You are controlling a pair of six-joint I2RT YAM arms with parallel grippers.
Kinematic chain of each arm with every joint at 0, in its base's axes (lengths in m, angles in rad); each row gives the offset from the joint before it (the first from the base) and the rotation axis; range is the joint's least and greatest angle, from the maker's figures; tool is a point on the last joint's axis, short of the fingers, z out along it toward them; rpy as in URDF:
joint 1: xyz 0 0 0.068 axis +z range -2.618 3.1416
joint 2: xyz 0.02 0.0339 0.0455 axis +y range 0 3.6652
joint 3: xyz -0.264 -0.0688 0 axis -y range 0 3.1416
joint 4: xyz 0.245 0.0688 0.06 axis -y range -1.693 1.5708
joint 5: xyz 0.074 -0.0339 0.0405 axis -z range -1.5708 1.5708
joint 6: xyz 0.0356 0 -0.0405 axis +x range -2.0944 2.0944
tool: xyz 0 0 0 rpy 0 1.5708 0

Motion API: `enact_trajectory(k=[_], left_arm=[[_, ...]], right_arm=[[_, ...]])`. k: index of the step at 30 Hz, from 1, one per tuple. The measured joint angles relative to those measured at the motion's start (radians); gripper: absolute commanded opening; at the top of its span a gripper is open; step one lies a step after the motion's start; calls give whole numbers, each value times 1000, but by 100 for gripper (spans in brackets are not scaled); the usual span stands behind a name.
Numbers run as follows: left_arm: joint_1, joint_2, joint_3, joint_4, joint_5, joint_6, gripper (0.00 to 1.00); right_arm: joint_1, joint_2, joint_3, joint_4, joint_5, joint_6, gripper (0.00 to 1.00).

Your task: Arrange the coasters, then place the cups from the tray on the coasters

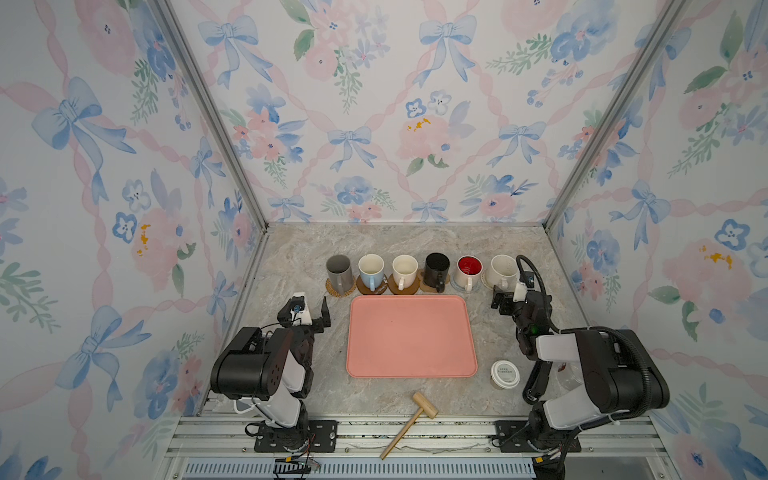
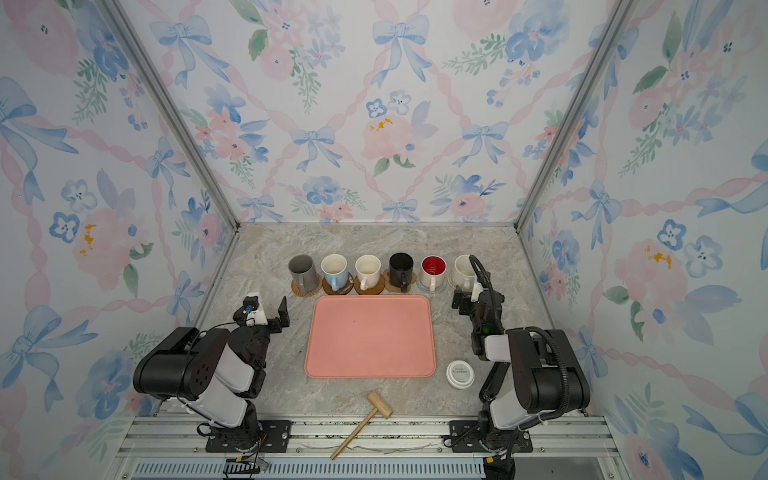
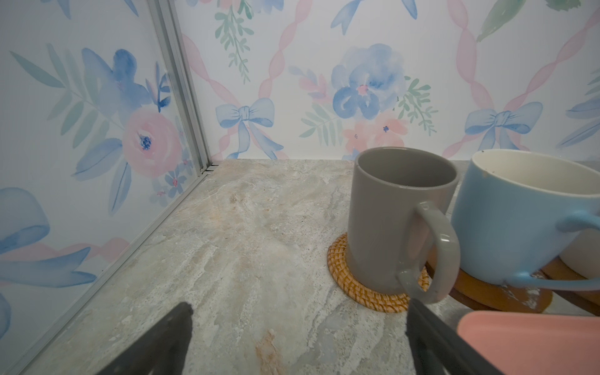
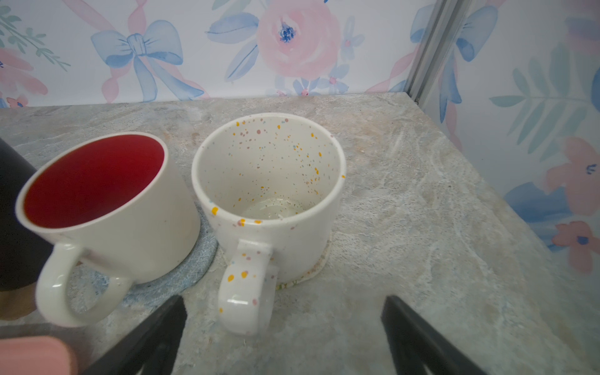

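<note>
6 cups [image 1: 404, 268] on coasters [image 1: 330, 287] behind the tray [image 1: 411, 336].

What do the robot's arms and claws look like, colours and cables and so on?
Both arms are black at the joints with pale grey link covers. The left arm trails thin wires. The right arm carries a thick black ribbed hose and shows a small green light. The left claw and right claw are flat, black and tapering.

Soft, bright, even light fills both top views, leaving only faint shadows beside the tray [image 1: 411, 336]. The walls [image 1: 83, 166] bow at the edges. Both wrist views blur the near fingers [image 3: 156, 341].
</note>
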Motion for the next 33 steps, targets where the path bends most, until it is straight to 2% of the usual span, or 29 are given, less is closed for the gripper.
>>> enact_trajectory(k=[9,15,33], left_arm=[[0,-21,91,-146,-69,-19,98],[0,-22,149,-254,-73,-22,98],[0,-22,151,-308,-74,-22,98]], right_arm=[[0,0,0,-1,18,-11,97],[0,0,0,-1,18,-11,97],[1,0,0,-8,21,-15,97]])
